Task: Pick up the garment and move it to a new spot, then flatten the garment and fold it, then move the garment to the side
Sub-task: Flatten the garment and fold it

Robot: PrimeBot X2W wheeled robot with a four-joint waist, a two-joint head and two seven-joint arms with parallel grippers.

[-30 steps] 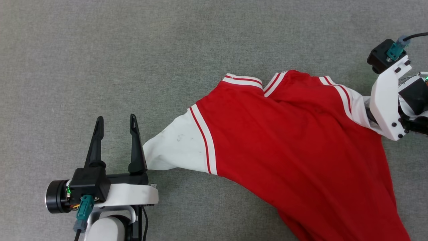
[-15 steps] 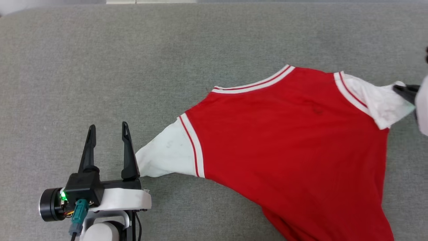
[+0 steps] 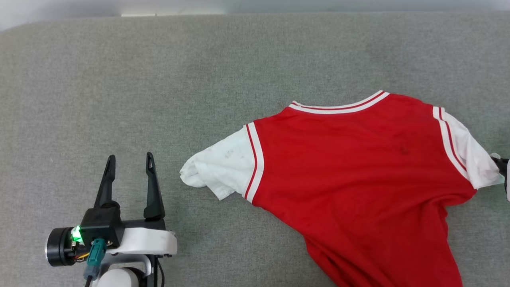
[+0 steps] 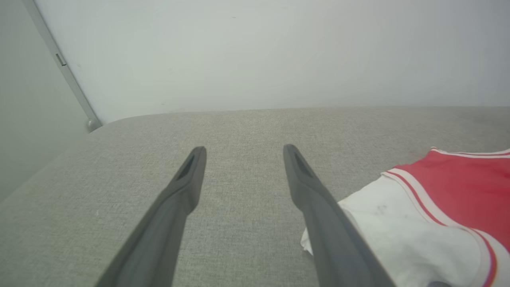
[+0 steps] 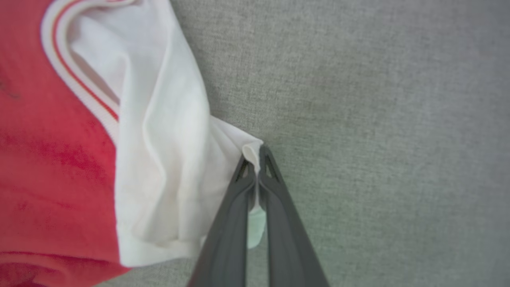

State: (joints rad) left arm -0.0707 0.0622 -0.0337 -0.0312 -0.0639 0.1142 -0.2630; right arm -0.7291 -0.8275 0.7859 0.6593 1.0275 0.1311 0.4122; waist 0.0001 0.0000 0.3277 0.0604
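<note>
The garment (image 3: 358, 171), a red T-shirt with white short sleeves and red-white stripe trim, lies spread on the grey surface at the right of the head view, plain red side up. Its left sleeve (image 3: 219, 165) lies loose, a short way to the right of my left gripper (image 3: 129, 167), which stands open with nothing between its fingers (image 4: 308, 187). My right gripper (image 5: 257, 159) is shut on the edge of the right sleeve (image 5: 159, 159), with white cloth pinched between its fingertips. At the right edge of the head view, a dark fingertip (image 3: 503, 163) touches that sleeve.
The grey padded surface (image 3: 159, 79) stretches wide to the left and back of the garment. Its far edge meets a pale wall (image 4: 255, 52), and its rounded back-left corner (image 3: 16, 28) shows in the head view.
My right gripper has shut on the right sleeve and pulled the garment to the right. The left sleeve has come away from my left gripper's finger. The head view has tilted, bringing the far edge in.
</note>
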